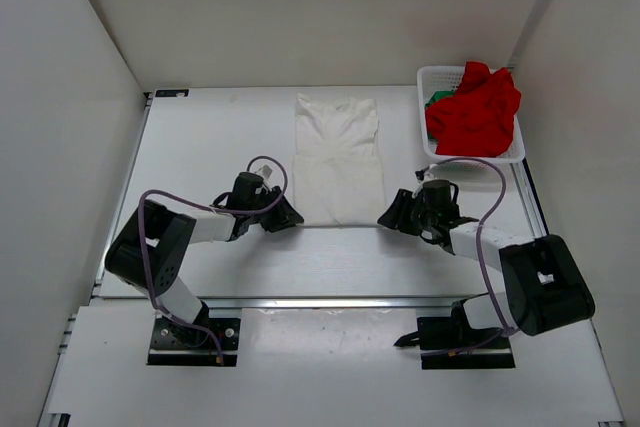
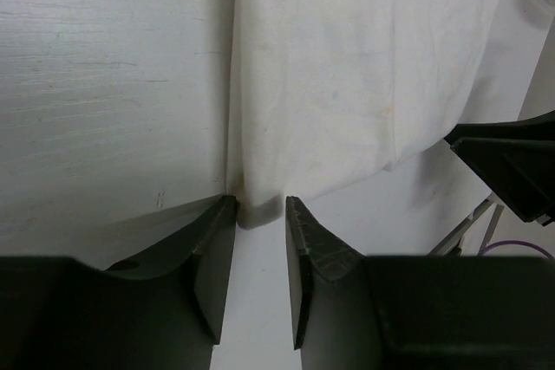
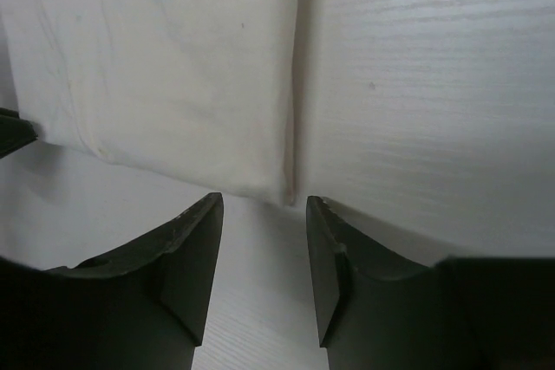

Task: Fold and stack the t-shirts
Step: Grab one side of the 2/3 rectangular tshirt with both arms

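The cream-white t-shirt [image 1: 338,152] lies flat mid-table, folded into a long strip. My left gripper [image 1: 292,215] is at its near left corner. In the left wrist view the left gripper [image 2: 260,205] is open, and the corner of the t-shirt [image 2: 347,67] reaches in between the fingertips. My right gripper [image 1: 388,217] is at the near right corner. In the right wrist view the right gripper [image 3: 264,201] is open, and the t-shirt's [image 3: 173,67] corner lies just past its tips. The red t-shirt [image 1: 475,112] is heaped in the basket over the green t-shirt [image 1: 438,99].
A white mesh basket [image 1: 478,157] stands at the back right against the right wall. White walls enclose the table on the left, back and right. Cables loop from both arms over the table near the grippers.
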Available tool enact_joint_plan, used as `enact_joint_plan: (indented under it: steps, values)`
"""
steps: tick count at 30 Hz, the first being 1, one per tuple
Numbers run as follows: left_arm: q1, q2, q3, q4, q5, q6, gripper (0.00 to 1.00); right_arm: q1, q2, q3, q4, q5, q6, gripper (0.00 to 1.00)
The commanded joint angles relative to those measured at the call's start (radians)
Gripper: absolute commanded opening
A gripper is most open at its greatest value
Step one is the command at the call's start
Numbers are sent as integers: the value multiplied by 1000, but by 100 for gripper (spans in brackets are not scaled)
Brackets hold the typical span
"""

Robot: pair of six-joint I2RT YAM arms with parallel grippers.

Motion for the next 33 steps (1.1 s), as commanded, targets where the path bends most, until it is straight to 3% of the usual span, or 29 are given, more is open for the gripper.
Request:
enact_joint_plan:
  steps: [1, 4, 6, 7, 9, 19, 26, 30, 33]
  values:
    - [-14, 40, -18, -36, -21, 3, 40, -1, 78, 14, 42, -19, -5, 41]
    - [-11, 42, -14, -37, -24, 3, 26, -9, 130, 22, 101, -54, 21, 27]
    - [-6, 36, -9, -37, -27, 0, 14, -1, 151, 31, 133, -70, 31, 3]
    - [-9, 23, -14, -37, -18, 0, 7, 7, 151, 29, 136, -71, 38, 0]
    - [-9, -12, -15, -51, -43, 7, 0, 25, 119, 23, 122, -45, 34, 0]
    - [-29, -286, -162, -217, -49, 59, 0, 112, -236, -121, -140, 15, 48, 1]
    - [-129, -584, -342, -414, -18, -19, 0, 344, -585, -267, -408, 90, 214, 0]
    - [-103, -815, -258, -612, -40, -32, 0, 410, -720, -181, -548, 117, 250, 0]
    - [-56, -782, -86, -702, -23, 39, 0, 302, -627, -13, -577, 57, 122, 0]
